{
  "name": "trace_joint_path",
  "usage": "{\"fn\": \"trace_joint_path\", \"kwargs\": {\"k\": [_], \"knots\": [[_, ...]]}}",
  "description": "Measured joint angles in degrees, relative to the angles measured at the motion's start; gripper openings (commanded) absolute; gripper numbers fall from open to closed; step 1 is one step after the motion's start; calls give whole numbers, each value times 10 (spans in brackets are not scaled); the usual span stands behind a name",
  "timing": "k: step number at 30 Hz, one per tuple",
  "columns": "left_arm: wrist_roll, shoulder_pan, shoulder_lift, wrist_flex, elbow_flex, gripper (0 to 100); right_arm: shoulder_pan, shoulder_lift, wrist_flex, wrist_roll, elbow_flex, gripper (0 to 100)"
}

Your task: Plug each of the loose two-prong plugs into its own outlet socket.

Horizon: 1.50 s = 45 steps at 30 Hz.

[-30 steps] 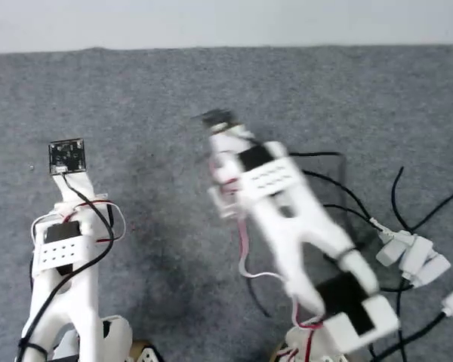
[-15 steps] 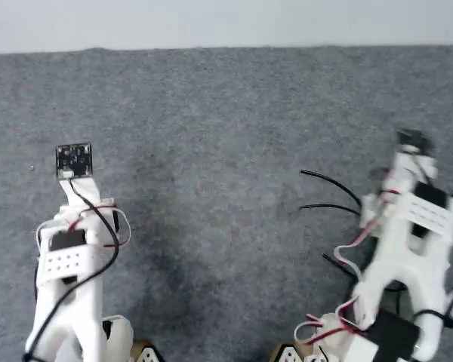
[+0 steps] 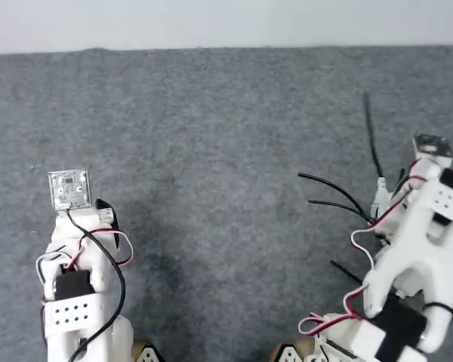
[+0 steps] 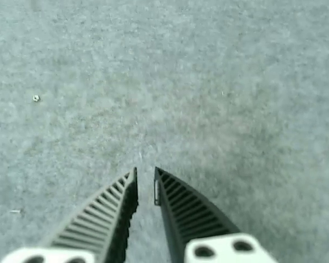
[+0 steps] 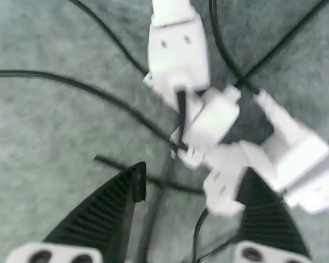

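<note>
Grey carpet (image 3: 211, 151), white plugs (image 5: 216, 116) tangled beneath parted right gripper (image 5: 193, 172), left gripper (image 4: 145, 176) closed

Overhead camera above table (image 3: 211, 151), wrist cameras low over it (shared surface)

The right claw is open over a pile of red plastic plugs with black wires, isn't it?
Not quite. The right wrist view shows the right claw open over a pile of white plastic plugs, not red ones, with thin black wires.
</note>
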Motion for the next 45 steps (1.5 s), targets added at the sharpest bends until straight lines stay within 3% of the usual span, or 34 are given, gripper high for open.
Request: {"fn": "trace_joint_path", "kwargs": {"k": [4, 8, 19, 27, 34, 45], "knots": [[-5, 0, -33, 4, 19, 51, -9, -57, 77, -23, -23, 2], [-29, 0, -94, 56, 26, 51, -9, -137, 81, -29, 27, 8], [-42, 0, -363, 244, 105, 51, -11, -500, -169, -28, 463, 12], [-91, -15, -369, 259, 144, 51, -77, -718, -189, -28, 688, 9], [-96, -15, -369, 263, 144, 51, -88, -914, -101, -28, 753, 9], [-96, -15, -369, 316, 144, 51, -87, -927, -99, -28, 767, 9]]}}
